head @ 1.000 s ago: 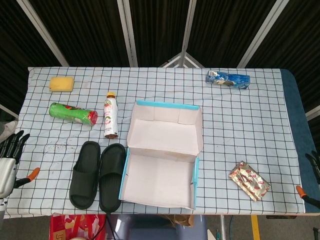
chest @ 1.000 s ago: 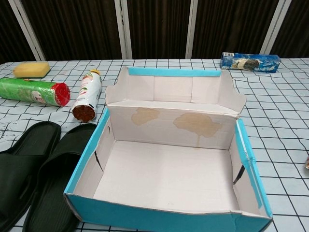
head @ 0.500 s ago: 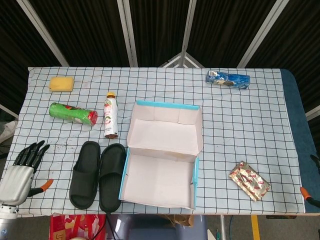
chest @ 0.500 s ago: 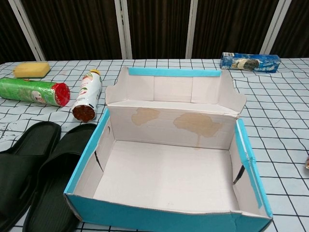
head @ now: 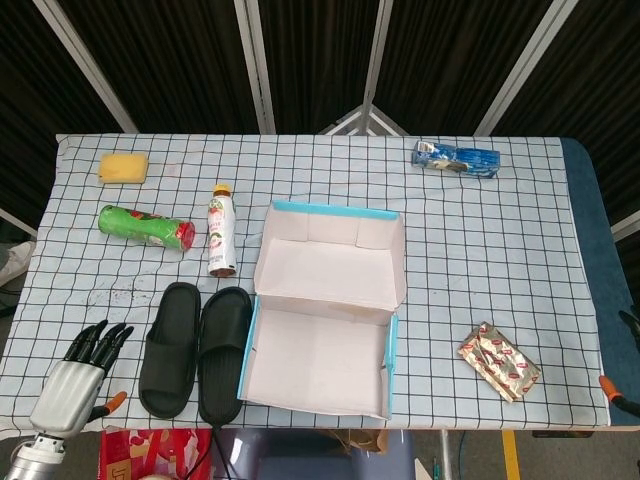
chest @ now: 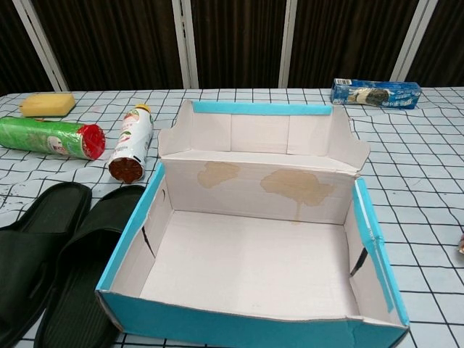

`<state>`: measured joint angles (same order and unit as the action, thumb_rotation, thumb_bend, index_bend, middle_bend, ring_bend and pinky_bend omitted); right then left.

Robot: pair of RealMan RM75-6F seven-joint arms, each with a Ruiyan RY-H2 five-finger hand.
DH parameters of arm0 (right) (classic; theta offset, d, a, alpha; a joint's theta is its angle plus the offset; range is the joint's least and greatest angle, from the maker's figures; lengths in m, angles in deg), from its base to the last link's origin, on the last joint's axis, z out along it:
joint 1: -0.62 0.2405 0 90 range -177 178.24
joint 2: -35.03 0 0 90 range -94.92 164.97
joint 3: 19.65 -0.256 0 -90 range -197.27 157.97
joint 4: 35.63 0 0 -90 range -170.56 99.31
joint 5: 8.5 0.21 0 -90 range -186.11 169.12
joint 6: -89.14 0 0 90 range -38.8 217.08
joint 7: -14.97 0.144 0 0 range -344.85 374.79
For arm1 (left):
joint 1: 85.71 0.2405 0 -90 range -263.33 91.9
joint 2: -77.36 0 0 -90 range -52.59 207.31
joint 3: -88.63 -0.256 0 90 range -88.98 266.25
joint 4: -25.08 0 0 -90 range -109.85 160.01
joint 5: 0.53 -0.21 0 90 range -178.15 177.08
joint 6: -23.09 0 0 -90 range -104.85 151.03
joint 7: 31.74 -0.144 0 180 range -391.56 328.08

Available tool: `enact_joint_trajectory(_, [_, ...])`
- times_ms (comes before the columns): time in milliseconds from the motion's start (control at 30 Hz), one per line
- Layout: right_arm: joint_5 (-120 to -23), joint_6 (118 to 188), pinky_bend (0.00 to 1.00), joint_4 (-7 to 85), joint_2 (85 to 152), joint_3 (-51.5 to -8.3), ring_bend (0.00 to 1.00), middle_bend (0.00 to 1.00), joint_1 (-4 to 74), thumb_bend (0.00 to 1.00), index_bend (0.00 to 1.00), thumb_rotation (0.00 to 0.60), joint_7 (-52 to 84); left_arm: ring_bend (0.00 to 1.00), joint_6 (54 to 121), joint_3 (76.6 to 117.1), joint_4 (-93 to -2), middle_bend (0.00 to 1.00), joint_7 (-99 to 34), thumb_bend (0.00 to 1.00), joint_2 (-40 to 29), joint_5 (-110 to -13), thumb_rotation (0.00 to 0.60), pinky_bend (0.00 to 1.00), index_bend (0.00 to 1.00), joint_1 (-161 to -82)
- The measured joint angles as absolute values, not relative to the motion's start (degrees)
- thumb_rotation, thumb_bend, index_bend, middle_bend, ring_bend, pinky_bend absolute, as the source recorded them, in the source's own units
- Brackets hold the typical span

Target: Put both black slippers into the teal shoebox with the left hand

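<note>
At the table's right edge we glimpse only a sliver of the right hand point(head: 628, 325), its state unreadable. Left hand point(head: 78, 380) hovers empty, fingers extended, beside both black slippers point(head: 195, 350) lying flat left of the open teal shoebox point(head: 392, 345).

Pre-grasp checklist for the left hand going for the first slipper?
1. Left hand empty, fingers apart: ok.
2. Both slippers on the table, side by side left of the box: ok.
3. Teal shoebox open, lid folded back, nothing inside: ok.
4. Path from hand to the nearer slipper free of objects: ok; the green can and bottle lie further back.
5. Right hand out of the way: ok; only a sliver shows at the right edge of the head view.
</note>
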<state>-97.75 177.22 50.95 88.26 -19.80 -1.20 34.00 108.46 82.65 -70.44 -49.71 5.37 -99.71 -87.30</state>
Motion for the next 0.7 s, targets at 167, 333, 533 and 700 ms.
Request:
enact_joint_trajectory(167, [-97.7, 177.2, 0.01, 50.8, 88.2, -19.8, 0.00, 0.02, -1.2, 0.31, 0.06, 0.600, 34.3, 0.00, 107.4, 83.1, -67.4, 0.09, -51.8, 0.27, 2.3, -100.0, 0.600, 0.09, 0.00, -87.8])
enact_joint_trajectory(333, [-97.5, 176.4, 0.01, 50.5, 88.2, -19.8, 0.00, 0.02, -1.0, 0.31, 0.06, 0.600, 35.4, 0.00, 105.3, 82.5, -66.9, 0.09, -52.7, 0.27, 0.2, -99.8, 0.600, 0.09, 0.00, -88.3])
enact_joint_trajectory(533, [-97.6, 176.6, 0.01, 50.1, 88.3, -19.9, 0.00, 0.02, -0.9, 0.31, 0.06, 0.600, 35.8, 0.00, 103.4, 82.0, -65.7, 0.09, -55.2, 0.27, -2.3, -99.7, 0.600, 0.09, 0.00, -88.8])
enact_joint_trajectory(700, [-97.6, 177.1, 0.01, 49.8, 88.3, -19.9, 0.00, 0.02, -1.1, 0.31, 0.06, 0.600, 36.4, 0.00, 102.6, 82.0, -64.7, 0.09, -57.0, 0.27, -4.0, -99.5, 0.600, 0.09, 0.00, -89.1])
